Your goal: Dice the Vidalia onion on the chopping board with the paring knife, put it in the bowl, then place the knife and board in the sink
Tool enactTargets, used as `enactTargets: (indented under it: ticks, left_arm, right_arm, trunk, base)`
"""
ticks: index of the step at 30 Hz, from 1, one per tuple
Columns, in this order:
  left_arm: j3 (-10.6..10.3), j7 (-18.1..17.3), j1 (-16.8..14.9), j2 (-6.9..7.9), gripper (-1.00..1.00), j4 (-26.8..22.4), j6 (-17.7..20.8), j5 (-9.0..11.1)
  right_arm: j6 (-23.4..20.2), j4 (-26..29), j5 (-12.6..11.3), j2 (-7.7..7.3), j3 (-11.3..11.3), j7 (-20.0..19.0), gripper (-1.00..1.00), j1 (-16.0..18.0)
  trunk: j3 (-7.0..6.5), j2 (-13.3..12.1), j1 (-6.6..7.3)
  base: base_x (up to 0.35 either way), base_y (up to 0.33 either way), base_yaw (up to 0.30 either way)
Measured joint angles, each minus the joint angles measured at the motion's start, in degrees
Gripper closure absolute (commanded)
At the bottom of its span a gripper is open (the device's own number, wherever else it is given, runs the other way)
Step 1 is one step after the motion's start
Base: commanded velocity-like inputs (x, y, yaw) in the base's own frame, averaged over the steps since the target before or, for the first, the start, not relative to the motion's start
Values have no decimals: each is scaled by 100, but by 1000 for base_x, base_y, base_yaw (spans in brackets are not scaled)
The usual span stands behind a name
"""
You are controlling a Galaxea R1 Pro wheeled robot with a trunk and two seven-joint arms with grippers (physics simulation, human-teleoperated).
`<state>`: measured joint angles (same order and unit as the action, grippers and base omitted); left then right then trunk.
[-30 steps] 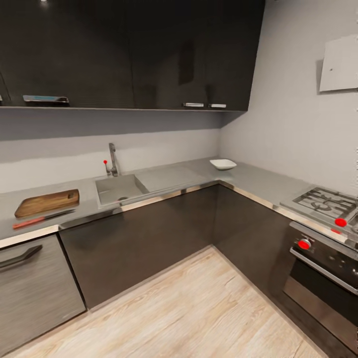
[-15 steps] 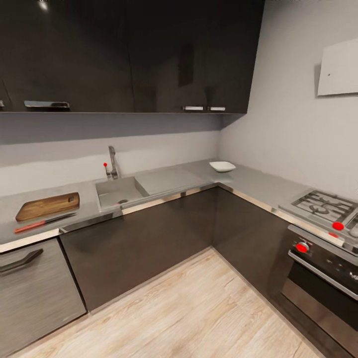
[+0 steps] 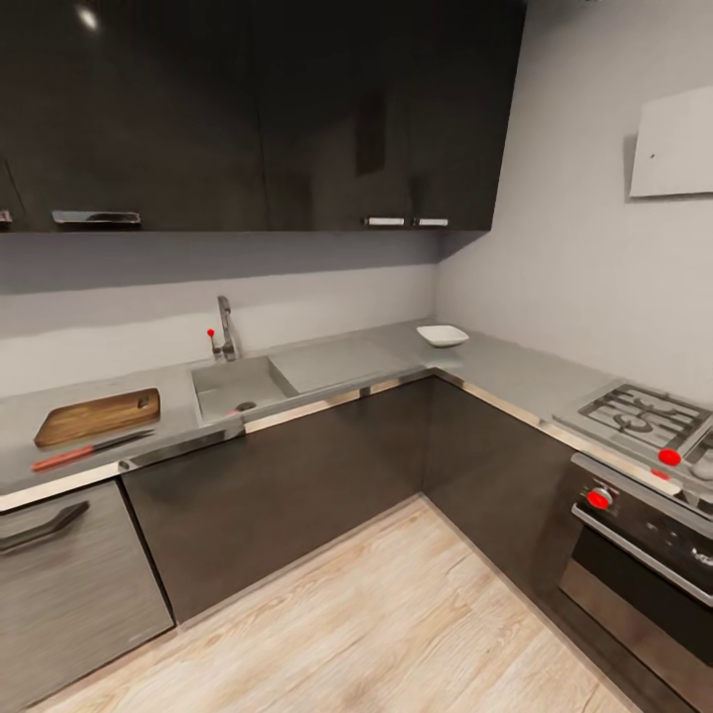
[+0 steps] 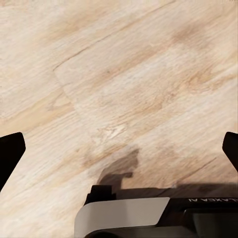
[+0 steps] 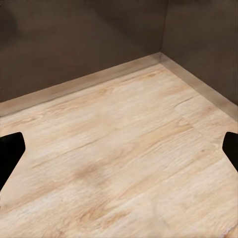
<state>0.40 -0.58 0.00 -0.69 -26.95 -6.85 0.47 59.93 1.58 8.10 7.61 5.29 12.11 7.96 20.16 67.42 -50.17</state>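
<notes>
Head view: chopping board [image 3: 97, 417] and paring knife [image 3: 89, 450] lie side by side on the countertop [image 3: 505, 371] left of the sink [image 3: 241, 385], bowl [image 3: 443, 336] in the far corner. Left wrist view: left gripper [image 4: 119, 151] spread wide, empty, above the wooden floor [image 4: 124, 84]. Right wrist view: right gripper [image 5: 119, 151] likewise wide apart and empty.

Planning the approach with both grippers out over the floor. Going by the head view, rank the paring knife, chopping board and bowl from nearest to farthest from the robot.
1. paring knife: left, along the countertop's front edge.
2. chopping board: left, just behind the knife.
3. bowl: far corner, beyond the sink.
</notes>
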Motion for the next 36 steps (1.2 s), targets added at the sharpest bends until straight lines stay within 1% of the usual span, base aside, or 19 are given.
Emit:
enactTargets:
  ticks: [4, 17, 25, 36]
  left_arm:
    - [0, -4, 0, 0, -100, -6, 2, 0]
    - [0, -6, 0, 0, -100, -2, 3, 1]
    - [0, -6, 0, -2, -100, -4, 2, 1]
    - [0, -6, 0, 0, -100, -6, 0, 1]
  right_arm:
    - [0, -2, -11, 13, 1, -4, -100, -1]
    - [0, -4, -16, 12, -7, -6, -100, -1]
    - [0, -5, -14, 11, -8, 1, -100, -1]
    - [0, -6, -14, 12, -9, 3, -100, 0]
  trunk:
    - [-76, -160, 88]
    - [-373, -682, 374]
    - [-560, -1003, 549]
    - [-777, -1445, 791]
  base:
    - [0, 0, -113]
    - [0, 0, -228]
    - [0, 0, -168]
    - [0, 0, -35]
